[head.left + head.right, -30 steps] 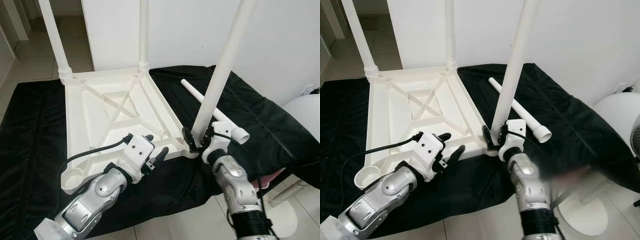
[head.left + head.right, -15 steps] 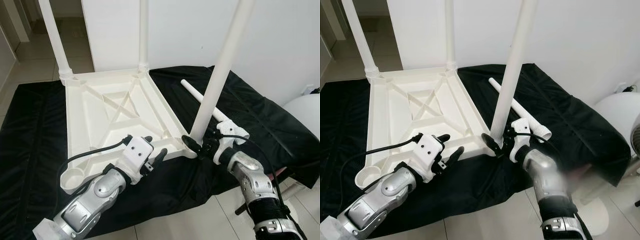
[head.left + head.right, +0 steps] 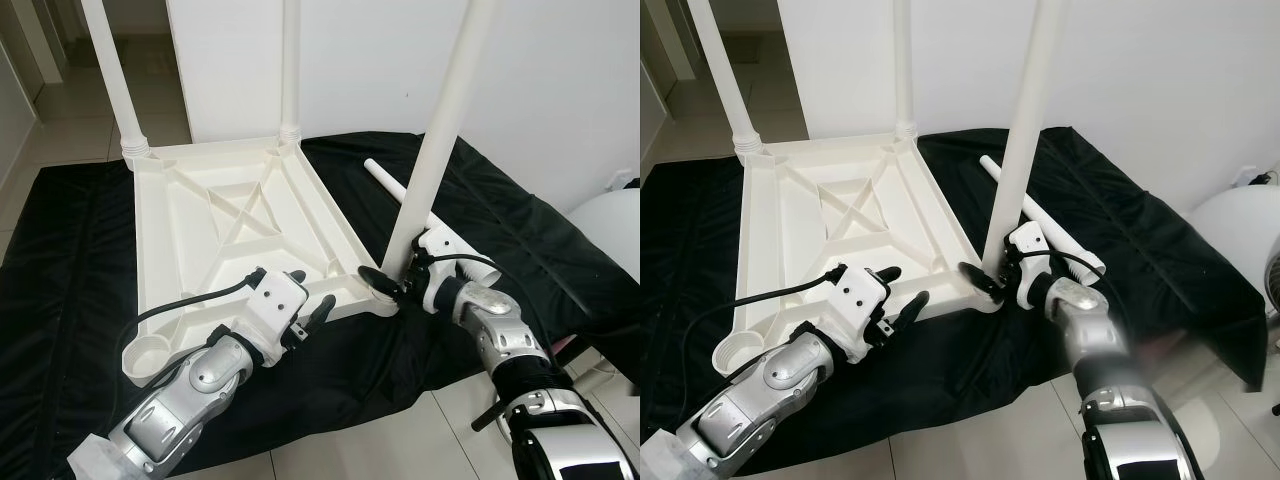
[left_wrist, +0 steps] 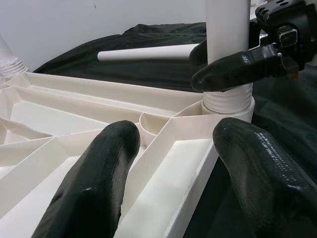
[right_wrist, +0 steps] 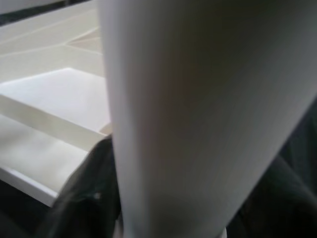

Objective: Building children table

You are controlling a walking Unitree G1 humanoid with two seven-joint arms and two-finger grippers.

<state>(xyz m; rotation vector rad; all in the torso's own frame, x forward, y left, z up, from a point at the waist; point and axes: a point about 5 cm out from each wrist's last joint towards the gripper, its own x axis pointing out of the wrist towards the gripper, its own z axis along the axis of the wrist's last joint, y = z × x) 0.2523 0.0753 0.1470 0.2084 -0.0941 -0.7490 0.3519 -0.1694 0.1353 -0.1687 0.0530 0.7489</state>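
Upside-down white table top (image 3: 230,225) lies on black cloth (image 3: 60,260). Right gripper (image 3: 392,285), fingers clamped round near-corner leg (image 3: 440,140) at its socket. Left gripper (image 3: 305,300), fingers spread open over table edge. Loose leg (image 3: 385,183) lies behind.

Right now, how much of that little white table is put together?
Three legs stand in the upturned table top. The right hand is clamped on the third leg near its base at the near right corner; the left hand is open by the near edge. Left: the fourth leg lies on the black cloth, and the near left socket is empty.
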